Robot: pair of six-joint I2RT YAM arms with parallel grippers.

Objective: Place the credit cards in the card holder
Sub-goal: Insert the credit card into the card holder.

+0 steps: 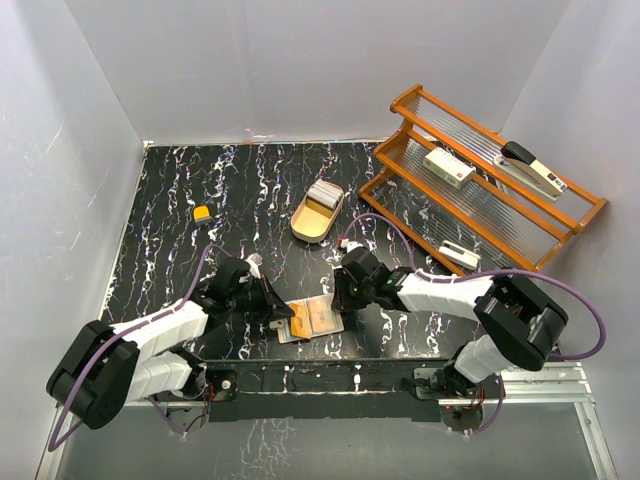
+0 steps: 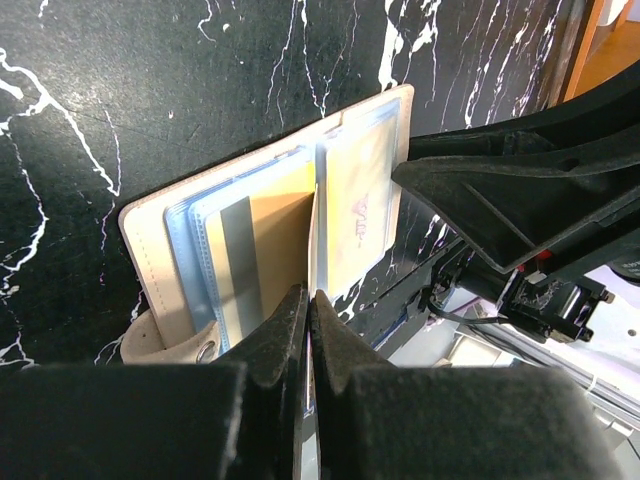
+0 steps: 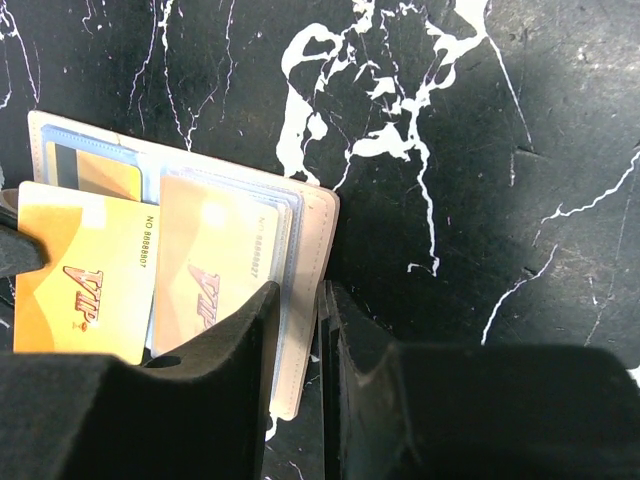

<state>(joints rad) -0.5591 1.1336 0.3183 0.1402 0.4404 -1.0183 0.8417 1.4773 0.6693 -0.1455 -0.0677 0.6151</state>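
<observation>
The tan card holder (image 1: pixel 312 320) lies open near the table's front edge, its clear sleeves up. My left gripper (image 1: pixel 283 312) is shut on a gold "VIP" credit card (image 3: pixel 85 275) and holds it over the holder's left page. In the left wrist view the card (image 2: pixel 314 235) shows edge-on between the jaws (image 2: pixel 312 300), above the holder (image 2: pixel 150 255). A second VIP card (image 3: pixel 215 270) sits in a right-page sleeve. My right gripper (image 3: pixel 298 300), also seen from above (image 1: pixel 338 298), is pinched on the holder's right cover edge (image 3: pixel 318 225).
A gold oval tray (image 1: pixel 300 228) with more cards (image 1: pixel 322 193) stands behind the holder. A small orange object (image 1: pixel 202 213) lies at the left. A wooden rack (image 1: pixel 400 102) at the back right carries a white box (image 1: pixel 448 167) and a stapler (image 1: pixel 533 167).
</observation>
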